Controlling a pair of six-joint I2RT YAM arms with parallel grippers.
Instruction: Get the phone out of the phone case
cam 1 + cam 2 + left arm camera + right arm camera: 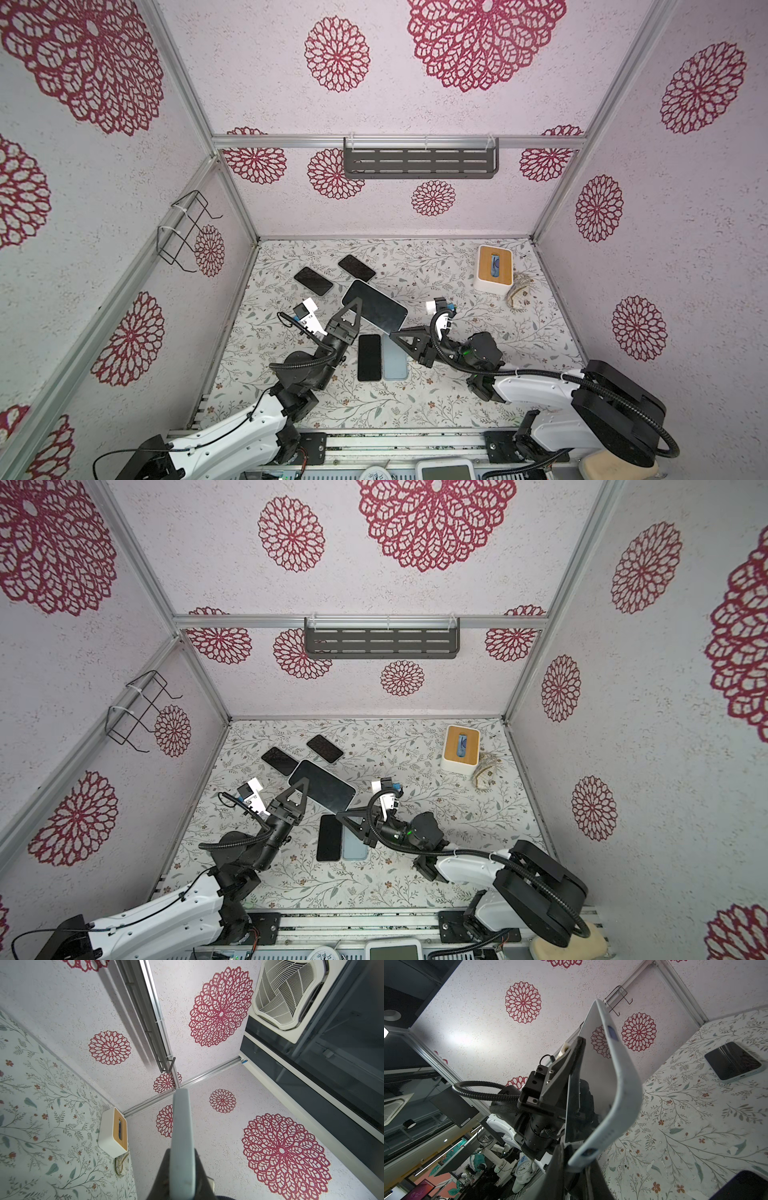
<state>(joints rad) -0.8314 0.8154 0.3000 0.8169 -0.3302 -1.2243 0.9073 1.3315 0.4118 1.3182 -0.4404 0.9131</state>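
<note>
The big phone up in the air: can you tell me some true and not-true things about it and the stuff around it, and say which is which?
1. The left tool holds the raised phone clear of the table. True.
2. The tissue box stands at the table's back left. False: it is at the back right in both top views.
3. Two dark phones lie flat behind the raised phone. True.
4. The blue case lies on top of the black phone. False: they lie side by side.
5. The right tool is far from the raised phone. False: it is at the phone's near corner.
</note>
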